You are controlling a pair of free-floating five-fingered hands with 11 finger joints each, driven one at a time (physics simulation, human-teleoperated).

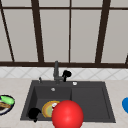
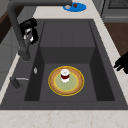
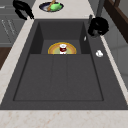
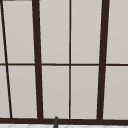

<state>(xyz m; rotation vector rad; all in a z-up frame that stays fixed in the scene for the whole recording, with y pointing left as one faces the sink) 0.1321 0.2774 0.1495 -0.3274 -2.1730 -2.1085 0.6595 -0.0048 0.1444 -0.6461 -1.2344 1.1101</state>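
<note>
My right hand (image 1: 66,74) hangs with curled fingers just right of the dark faucet (image 1: 56,71), holding nothing; it is the hand (image 2: 29,30) beside the faucet neck and the hand (image 3: 98,26) by the faucet base. My left hand (image 1: 33,113) hovers with relaxed fingers over the sink's front left corner, and is the hand (image 3: 22,8) above the counter edge. A yellow-rimmed plate (image 2: 75,86) lies in the basin with a small red-and-white jar (image 2: 65,75) upright on it. A large red ball (image 1: 67,115) sits low in the front view and hides part of the plate.
The dark sink (image 1: 90,100) has a deep basin at left and a drainboard at right. A small white object (image 3: 99,53) rests on its back ledge. A plate of greens (image 1: 6,103) stands on the left counter, a blue plate (image 2: 75,7) on the right. Windows rise behind.
</note>
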